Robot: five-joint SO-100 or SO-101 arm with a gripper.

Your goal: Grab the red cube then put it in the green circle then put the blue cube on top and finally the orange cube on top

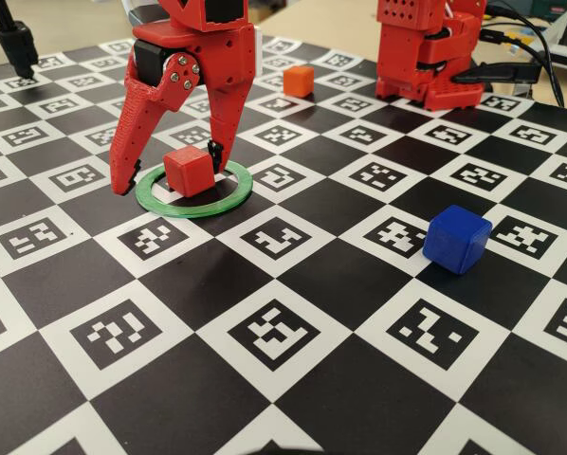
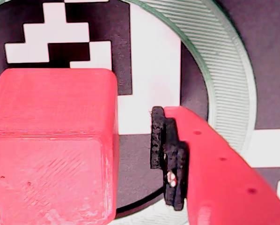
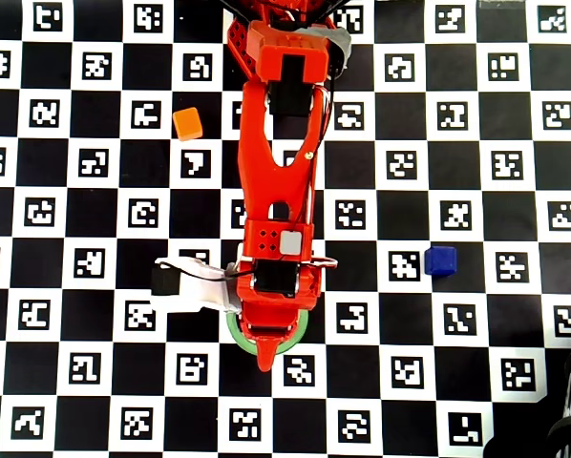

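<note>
The red cube (image 1: 189,171) rests on the board inside the green circle (image 1: 184,207). My red gripper (image 1: 168,175) reaches down around the cube and is open, one finger on each side. In the wrist view the red cube (image 2: 53,145) fills the left, and the black finger pad (image 2: 168,154) stands clear of it with a gap; the green circle (image 2: 229,70) curves behind. The blue cube (image 1: 457,239) lies to the right and the orange cube (image 1: 299,81) at the back. From overhead the arm hides the red cube; the green circle (image 3: 234,334), blue cube (image 3: 440,260) and orange cube (image 3: 187,123) show.
The surface is a black-and-white checkerboard mat (image 1: 283,332) with printed markers. The red arm base (image 1: 426,52) with cables stands at the back right. A black stand (image 1: 13,43) is at the back left.
</note>
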